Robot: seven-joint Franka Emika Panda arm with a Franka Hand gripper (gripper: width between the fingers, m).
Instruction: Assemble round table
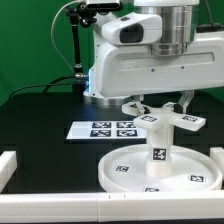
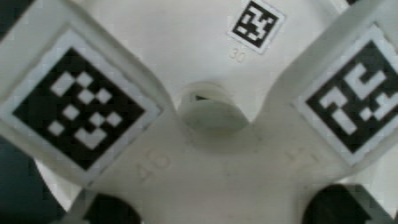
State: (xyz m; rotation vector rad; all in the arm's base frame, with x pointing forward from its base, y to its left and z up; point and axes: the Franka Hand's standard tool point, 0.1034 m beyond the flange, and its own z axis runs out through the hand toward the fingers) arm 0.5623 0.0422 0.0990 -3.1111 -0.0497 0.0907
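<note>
The large rimmed white disc (image 1: 125, 170) lies flat on the black table at the exterior view's lower right. The short cylinder leg (image 1: 158, 150) stands upright in its centre socket. The cross-shaped foot (image 1: 165, 121) sits on top of the leg. My gripper (image 1: 163, 105) comes straight down onto the foot, with a finger on either side of its hub, shut on it. In the wrist view the foot (image 2: 214, 150) fills the frame, with tagged arms and the leg showing below between two of them. The dark fingertips (image 2: 111, 208) press against its sides, and my gripper (image 2: 235, 208) is centred on it.
The marker board (image 1: 103, 129) lies flat behind the disc. White rails run along the table's front edge (image 1: 60, 208) and at its right (image 1: 217, 160). The arm's white base (image 1: 150, 60) stands at the back, with a black camera stand (image 1: 78, 40) to its left.
</note>
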